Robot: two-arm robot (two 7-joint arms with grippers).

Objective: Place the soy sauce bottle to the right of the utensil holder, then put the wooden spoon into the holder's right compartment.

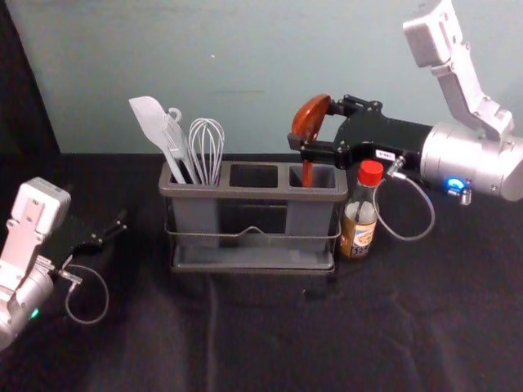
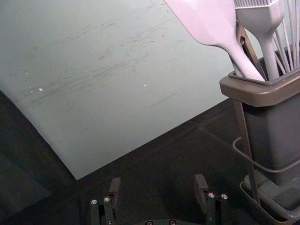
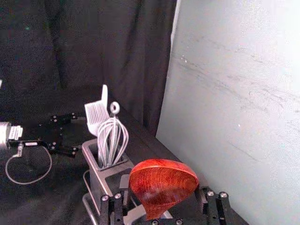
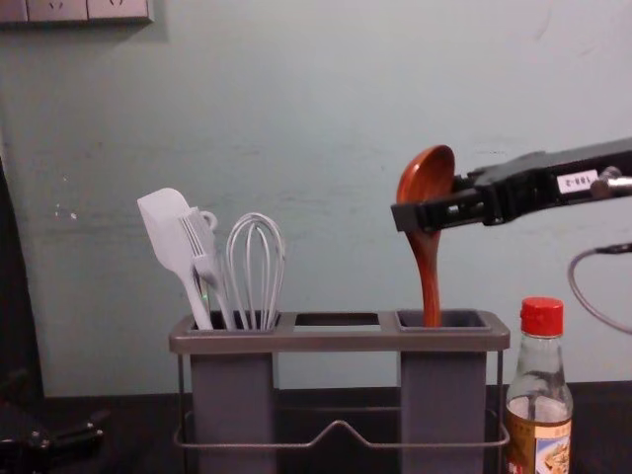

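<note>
The right gripper (image 1: pixel 315 126) is over the holder's right end, shut on the bowl of the wooden spoon (image 1: pixel 310 121). In the right wrist view, the spoon's bowl (image 3: pixel 163 183) lies between the fingertips of the right gripper (image 3: pixel 163 199). The spoon (image 4: pixel 427 267) stands nearly upright, bowl up, its handle reaching into the right compartment of the utensil holder (image 4: pixel 341 340); its lower end is hidden. Beside the holder's right side stands the soy sauce bottle (image 1: pixel 359 214), upright and red-capped. The left gripper (image 1: pixel 114 230) is parked left of the holder; its own view shows it (image 2: pixel 158 190) open and empty.
A spatula (image 4: pixel 173 237), a brush (image 4: pixel 202 252) and a whisk (image 4: pixel 255 272) stand in the left compartment. The middle opening (image 1: pixel 253 175) holds no utensil. A pale wall (image 1: pixel 245 65) rises behind the black-covered table (image 1: pixel 245 335).
</note>
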